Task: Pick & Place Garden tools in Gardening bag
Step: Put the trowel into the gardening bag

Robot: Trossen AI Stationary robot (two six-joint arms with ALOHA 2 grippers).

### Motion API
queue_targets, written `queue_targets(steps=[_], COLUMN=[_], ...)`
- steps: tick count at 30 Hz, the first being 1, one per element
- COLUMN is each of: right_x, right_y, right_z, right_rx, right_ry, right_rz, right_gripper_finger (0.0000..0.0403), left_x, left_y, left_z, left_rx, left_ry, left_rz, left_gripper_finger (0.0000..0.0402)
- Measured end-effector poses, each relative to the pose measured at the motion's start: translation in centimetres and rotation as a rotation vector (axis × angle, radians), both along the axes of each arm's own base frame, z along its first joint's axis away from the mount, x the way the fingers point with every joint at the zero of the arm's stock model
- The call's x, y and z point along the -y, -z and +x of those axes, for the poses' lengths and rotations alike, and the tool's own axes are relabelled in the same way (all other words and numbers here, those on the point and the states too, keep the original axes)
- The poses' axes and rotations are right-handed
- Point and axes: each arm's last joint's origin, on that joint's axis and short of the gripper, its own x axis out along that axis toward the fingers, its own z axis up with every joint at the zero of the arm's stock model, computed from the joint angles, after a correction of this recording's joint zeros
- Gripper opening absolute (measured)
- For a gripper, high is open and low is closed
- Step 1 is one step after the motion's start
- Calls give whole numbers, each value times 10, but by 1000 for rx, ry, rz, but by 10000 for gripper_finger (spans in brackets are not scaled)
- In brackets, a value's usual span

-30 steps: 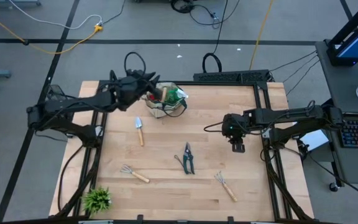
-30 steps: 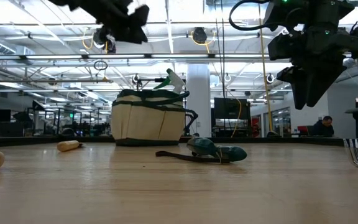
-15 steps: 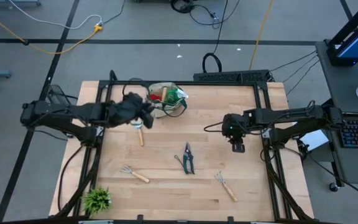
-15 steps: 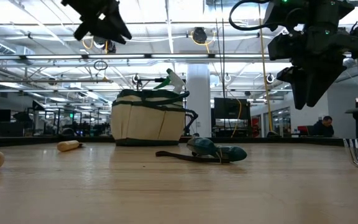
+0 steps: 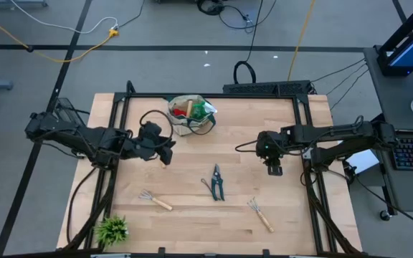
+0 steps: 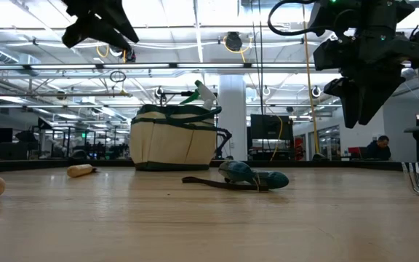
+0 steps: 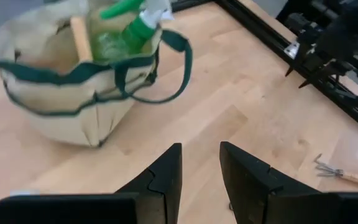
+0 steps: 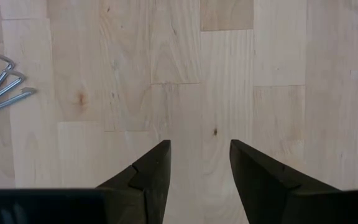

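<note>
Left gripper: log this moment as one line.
left gripper: jaws open, empty, above trowel | bag: holds spray bottle | right gripper: open, waiting

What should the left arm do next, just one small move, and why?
Probably lower the left gripper, its fingers apart and empty, onto the trowel lying just under it. The gardening bag already holds the spray bottle, while the trowel lies outside on the table.

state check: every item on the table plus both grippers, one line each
gardening bag: upright at the table's far edge, open top, spray bottle and a wooden handle sticking out
trowel: on the table, mostly hidden under the left arm
pruning shears: flat mid-table
hand rake: flat, front left
second hand rake: flat, front right
plant: upright, front-left corner
left gripper: open, empty, over the trowel
right gripper: open, empty, above bare wood
</note>
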Motion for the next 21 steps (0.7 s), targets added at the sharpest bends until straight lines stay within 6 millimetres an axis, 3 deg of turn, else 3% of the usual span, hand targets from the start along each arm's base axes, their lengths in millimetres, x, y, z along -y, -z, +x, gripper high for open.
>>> queue_targets(steps=[9,21], right_x=[0,0], right_y=[-2,-2], right_z=[5,6], right_rx=[56,62], right_ry=[1,0], right_rz=[-3,-4], right_gripper_finger=[155,155], left_x=[6,16], left_y=[8,41], left_z=[-8,-2], left_rx=[-139,-710], left_ry=[68,751], left_rz=[61,561], left_gripper_finger=[115,115])
